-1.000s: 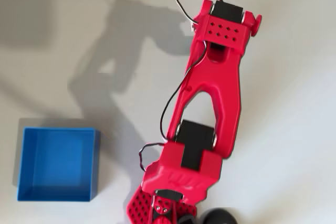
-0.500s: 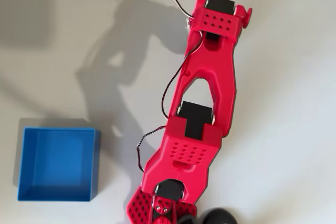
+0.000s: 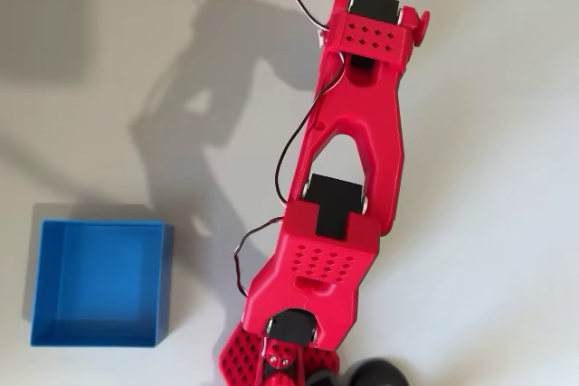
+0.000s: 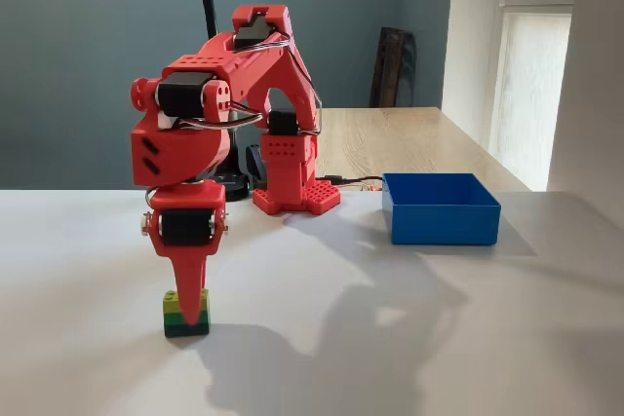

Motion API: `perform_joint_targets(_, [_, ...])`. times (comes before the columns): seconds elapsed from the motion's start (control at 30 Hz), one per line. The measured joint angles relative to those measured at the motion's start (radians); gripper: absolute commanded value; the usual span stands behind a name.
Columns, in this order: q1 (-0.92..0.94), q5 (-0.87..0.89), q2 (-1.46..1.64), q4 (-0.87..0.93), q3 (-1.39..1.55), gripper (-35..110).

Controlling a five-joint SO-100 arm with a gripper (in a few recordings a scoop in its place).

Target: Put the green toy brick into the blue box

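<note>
Fixed view: the pale grey desk (image 4: 468, 338) carries everything, and the red 3D-printed arm (image 4: 224, 104) reaches from its base at the far edge toward the near edge. A square, shallow bright-blue plastic box (image 4: 441, 208) sits empty toward the right edge. The red pincer (image 4: 187, 299) points straight down onto the small green studded toy brick (image 4: 185, 317) resting on the desk; whether it has closed on it I cannot tell. Lifting, carrying and dropping all appear left.
</note>
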Motion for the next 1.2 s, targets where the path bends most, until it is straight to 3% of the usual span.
perform_joint_targets(0.67, [-0.006, 0.018, 0.026, 0.054, 0.003, 0])
perform_joint_targets(1.2, [-0.249, 0.055, 0.578, 0.179, 0.261, 0])
